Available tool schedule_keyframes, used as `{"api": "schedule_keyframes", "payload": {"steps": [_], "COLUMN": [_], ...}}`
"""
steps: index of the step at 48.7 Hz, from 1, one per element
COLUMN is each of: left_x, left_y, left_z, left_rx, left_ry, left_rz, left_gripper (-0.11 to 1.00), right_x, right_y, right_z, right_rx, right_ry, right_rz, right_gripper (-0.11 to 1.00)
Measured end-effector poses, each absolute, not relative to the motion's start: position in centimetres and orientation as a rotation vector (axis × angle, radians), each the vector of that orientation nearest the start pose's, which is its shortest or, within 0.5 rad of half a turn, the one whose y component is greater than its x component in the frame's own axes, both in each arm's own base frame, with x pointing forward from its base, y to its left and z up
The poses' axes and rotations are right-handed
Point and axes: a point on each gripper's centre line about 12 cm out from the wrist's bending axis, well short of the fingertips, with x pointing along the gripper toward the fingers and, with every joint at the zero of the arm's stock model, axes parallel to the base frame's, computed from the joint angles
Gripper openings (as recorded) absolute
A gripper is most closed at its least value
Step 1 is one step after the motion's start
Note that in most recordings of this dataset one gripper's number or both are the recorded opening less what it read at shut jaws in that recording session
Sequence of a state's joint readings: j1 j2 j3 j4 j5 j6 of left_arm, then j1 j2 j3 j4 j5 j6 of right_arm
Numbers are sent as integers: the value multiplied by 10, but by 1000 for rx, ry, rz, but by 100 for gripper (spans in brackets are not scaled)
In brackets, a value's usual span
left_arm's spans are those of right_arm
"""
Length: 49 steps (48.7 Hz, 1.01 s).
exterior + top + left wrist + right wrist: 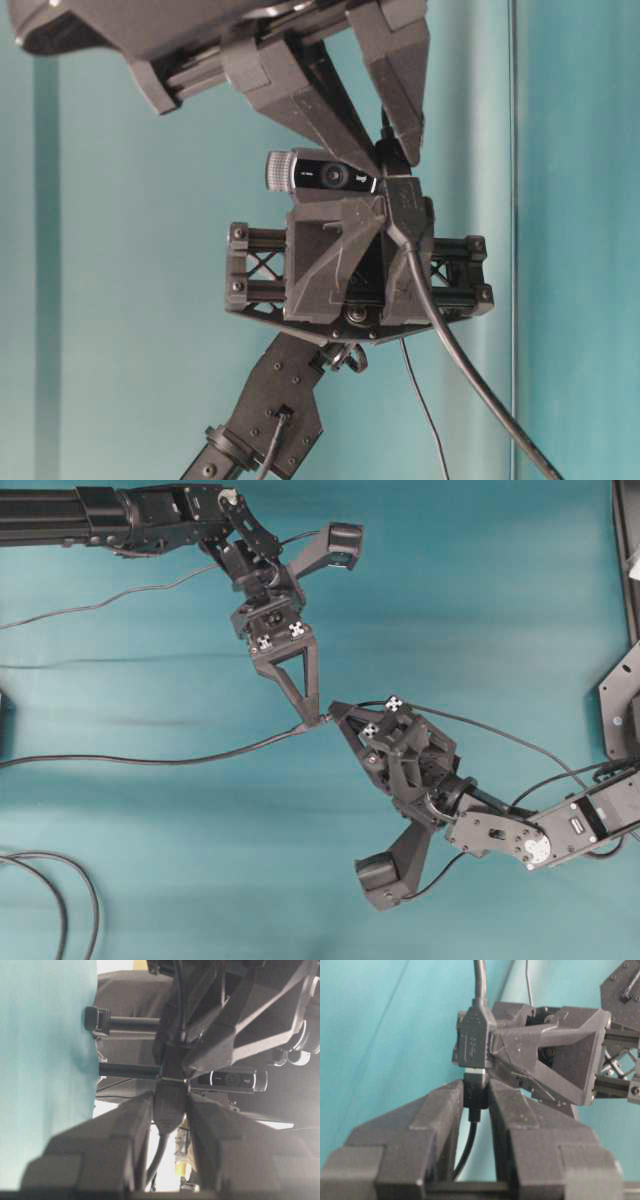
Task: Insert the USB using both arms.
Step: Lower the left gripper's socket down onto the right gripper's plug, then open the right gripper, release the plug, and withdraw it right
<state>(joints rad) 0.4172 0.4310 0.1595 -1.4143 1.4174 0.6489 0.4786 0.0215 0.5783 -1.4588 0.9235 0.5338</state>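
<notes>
The left gripper [318,716] is clenched on a dark-grey connector body [169,1102] ending a thin cable, and the right gripper [335,712] is clenched on a smaller black connector [475,1096] ending the other cable. The two sets of fingertips meet at one spot above the teal table [480,590], and that joint is the landmark here. In the right wrist view only a thin silver band shows between the two bodies, so the USB [474,1071] appears almost fully seated; which body carries the metal tip cannot be told with certainty. The likely trouble from here is a slight tilt between the two connectors, which could jam or bend the tip under further pushing, or a body slipping inside pointed fingers that pinch only its sides. Letting go early could allow the cables' own pull to work the joint loose. Left of the joint a grey cable [150,760] trails across the table; further left and lower lie looped dark cables [70,880]. Nothing stands between the grippers.
</notes>
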Motion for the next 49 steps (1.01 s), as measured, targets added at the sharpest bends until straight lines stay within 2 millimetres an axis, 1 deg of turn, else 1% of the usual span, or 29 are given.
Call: {"api": "schedule_keyframes", "payload": {"steps": [8,21,28,30,35,38,40,44,49], "left_x": [444,448,449,449,450,450,450,450,449], "left_y": [68,66,64,64,61,58,57,57,57], "left_z": [183,185,186,186,186,185,185,183,179], "left_rx": [-1203,-1189,-1186,-1184,-1180,-1179,-1177,-1179,-1182], "left_ry": [960,955,956,956,958,962,962,963,964], "left_rz": [-734,-732,-734,-736,-738,-739,-737,-724,-690], "left_gripper": [23,23,23,23,23,23,23,23,23], "right_x": [368,364,363,362,361,361,360,359,358], "right_y": [86,84,83,83,81,80,79,78,82], "right_z": [206,205,204,204,203,205,204,206,209], "right_rx": [-1304,-1337,-1331,-1320,-1293,-1278,-1274,-1251,-1185], "right_ry": [749,789,794,800,810,809,814,817,819], "right_rz": [-156,-234,-244,-248,-269,-285,-296,-323,-346], "right_gripper": [19,19,20,26,56,70,70,67,67]}}
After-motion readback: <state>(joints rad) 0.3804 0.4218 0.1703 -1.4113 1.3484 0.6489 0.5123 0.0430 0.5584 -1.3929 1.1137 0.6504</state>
